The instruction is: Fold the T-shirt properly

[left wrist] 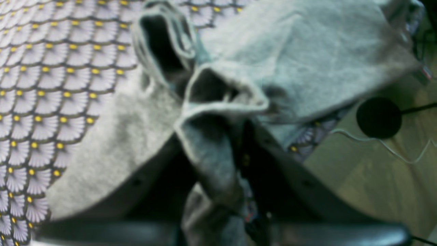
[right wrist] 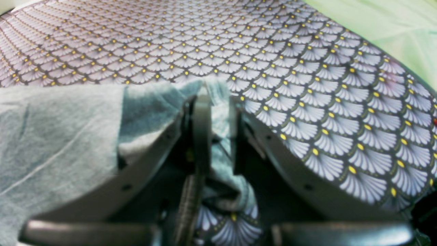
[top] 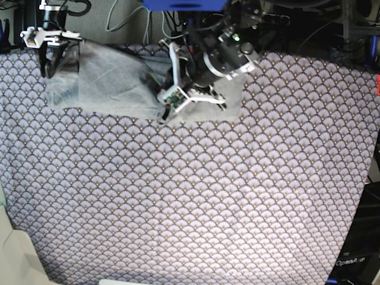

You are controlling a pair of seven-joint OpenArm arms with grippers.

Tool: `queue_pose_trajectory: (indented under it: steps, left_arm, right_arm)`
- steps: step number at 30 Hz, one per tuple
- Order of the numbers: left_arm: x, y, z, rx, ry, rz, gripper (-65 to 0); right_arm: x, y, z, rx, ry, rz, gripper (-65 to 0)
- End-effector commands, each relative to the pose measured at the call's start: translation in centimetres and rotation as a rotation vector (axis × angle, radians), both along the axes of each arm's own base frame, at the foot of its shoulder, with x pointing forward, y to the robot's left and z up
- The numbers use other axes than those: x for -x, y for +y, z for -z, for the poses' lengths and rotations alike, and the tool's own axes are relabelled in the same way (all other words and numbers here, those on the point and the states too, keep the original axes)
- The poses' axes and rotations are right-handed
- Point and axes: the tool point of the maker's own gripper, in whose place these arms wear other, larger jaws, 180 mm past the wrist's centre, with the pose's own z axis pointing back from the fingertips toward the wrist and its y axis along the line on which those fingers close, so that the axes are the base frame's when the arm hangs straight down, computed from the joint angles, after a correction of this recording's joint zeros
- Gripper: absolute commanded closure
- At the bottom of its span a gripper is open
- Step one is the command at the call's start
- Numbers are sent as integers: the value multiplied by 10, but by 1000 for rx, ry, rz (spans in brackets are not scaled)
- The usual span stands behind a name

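The light grey T-shirt point(top: 107, 80) lies bunched along the table's far edge at the upper left, on the purple fan-patterned tablecloth point(top: 196, 196). My right gripper point(top: 50, 59) stands at the shirt's left end. In the right wrist view, my right gripper point(right wrist: 218, 102) is shut on a fold of the T-shirt point(right wrist: 51, 136). My left gripper point(left wrist: 218, 133) is shut on a hemmed, rumpled part of the T-shirt point(left wrist: 307, 51), lifted near the table's back edge. In the base view the left arm point(top: 214, 62) covers the shirt's right part.
Behind the table's back edge, the left wrist view shows wooden floor with a black round disc point(left wrist: 379, 118) and a thin white cable point(left wrist: 392, 152). Cables and equipment point(top: 119, 18) crowd the space behind the table. A beige object point(top: 18, 255) sits at the front left corner.
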Motion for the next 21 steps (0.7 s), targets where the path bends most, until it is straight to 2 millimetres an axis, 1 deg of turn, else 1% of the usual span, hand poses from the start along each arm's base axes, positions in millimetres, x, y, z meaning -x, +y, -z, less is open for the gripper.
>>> queue_pose_trajectory:
  steps: [1, 6, 10, 18, 19, 21]
  left_arm:
    - [-6, -13, -16, 60, -42, 15, 0]
    - [-3, -15, -2, 51, -2, 26, 0]
    - [-5, -17, 1, 48, 2, 31, 0]
    - [-6, -18, 0, 48, -1, 34, 0]
    - [-6, -18, 0, 48, -1, 34, -7]
    - [-6, -17, 0, 48, -3, 33, -83]
  right_arm:
    - [2, -6, -11, 21, -39, 13, -107]
    - [2, -7, -11, 22, -37, 14, -107]
    - [3, -7, -10, 22, -35, 14, -107]
    - [3, -7, -10, 22, -35, 14, -107]
    - [3, -7, -10, 22, -35, 14, -107]
    - [3, -7, -10, 22, -35, 14, -107]
